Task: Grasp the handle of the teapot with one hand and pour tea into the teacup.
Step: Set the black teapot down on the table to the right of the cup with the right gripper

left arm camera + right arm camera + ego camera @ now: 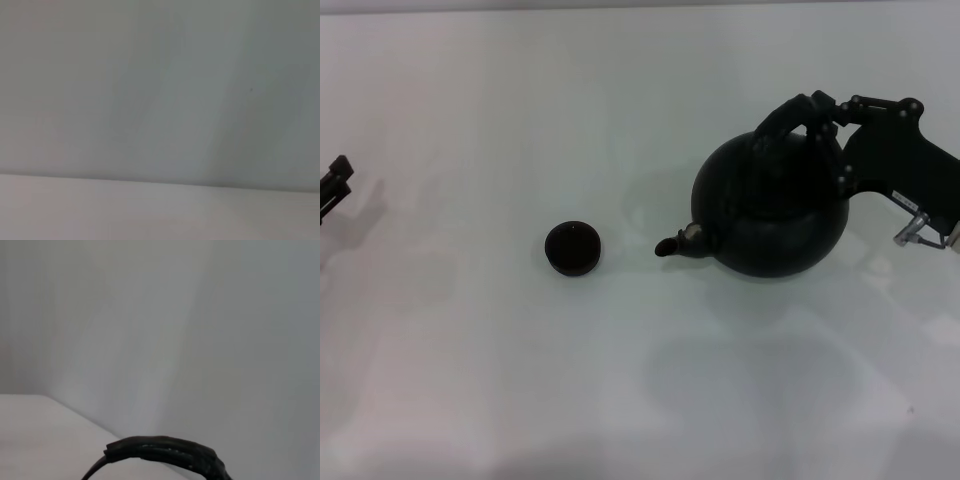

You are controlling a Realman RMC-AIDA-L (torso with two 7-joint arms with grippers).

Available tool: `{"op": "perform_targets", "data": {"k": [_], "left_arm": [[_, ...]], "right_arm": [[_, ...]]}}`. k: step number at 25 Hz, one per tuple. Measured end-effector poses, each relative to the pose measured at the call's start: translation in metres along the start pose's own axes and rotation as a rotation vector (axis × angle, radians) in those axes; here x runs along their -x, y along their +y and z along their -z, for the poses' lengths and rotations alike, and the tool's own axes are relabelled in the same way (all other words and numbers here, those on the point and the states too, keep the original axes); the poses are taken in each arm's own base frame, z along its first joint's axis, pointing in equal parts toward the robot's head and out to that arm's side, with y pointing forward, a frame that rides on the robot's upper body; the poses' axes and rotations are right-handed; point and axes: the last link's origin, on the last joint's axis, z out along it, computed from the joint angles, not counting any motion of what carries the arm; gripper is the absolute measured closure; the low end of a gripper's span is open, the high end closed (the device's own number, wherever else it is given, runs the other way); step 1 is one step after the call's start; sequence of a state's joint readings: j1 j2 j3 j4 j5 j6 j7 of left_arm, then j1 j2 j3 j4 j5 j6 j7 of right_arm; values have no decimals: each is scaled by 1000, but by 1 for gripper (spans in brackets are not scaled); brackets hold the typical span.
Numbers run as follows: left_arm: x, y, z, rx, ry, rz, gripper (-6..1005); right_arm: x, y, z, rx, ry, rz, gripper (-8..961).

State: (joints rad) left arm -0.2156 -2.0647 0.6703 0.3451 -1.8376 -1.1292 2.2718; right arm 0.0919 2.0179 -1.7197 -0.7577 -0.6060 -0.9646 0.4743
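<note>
The right gripper (817, 108) comes in from the right side of the head view and reaches the top of the teapot (772, 203). Its fingers (825, 104) are closed narrowly on the handle (782, 119), at the right end of the arch, and the black wrist body stays just beside the pot on its right. The right wrist view shows only a dark, ribbed piece of the handle (165, 450) at the lower edge, with pale wall behind it.

The left gripper (332, 185) is at the far left edge of the head view, well apart from both objects. Only a small dark part of it is visible, so I cannot tell if its fingers are wide or narrow. The left wrist view shows only pale blank surfaces.

The teapot is on the right half of the table (470, 380), and I cannot tell if its base touches the surface. Its short spout points to the left, toward the teacup (572, 248). The teacup stands upright near the middle of the table, left of the spout and apart from it. The inside of the cup looks dark and I cannot tell if liquid is in it. The content of the teapot is hidden.

The table is white and smooth, with soft grey shadows under the teapot and the cup.
</note>
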Motion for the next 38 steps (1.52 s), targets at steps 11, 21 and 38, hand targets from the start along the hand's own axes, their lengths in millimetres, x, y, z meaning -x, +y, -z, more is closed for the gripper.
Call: {"op": "perform_targets", "data": {"k": [11, 21, 38], "left_arm": [[0, 1, -1, 5, -3, -2, 166], [1, 2, -1, 9, -6, -4, 167], [0, 3, -1, 14, -3, -4, 165]], "right_arm": [[-8, 1, -1, 3, 22, 29, 850], [-9, 4, 1, 26, 6, 55, 846], [-13, 2, 5, 22, 1, 26, 631]]}}
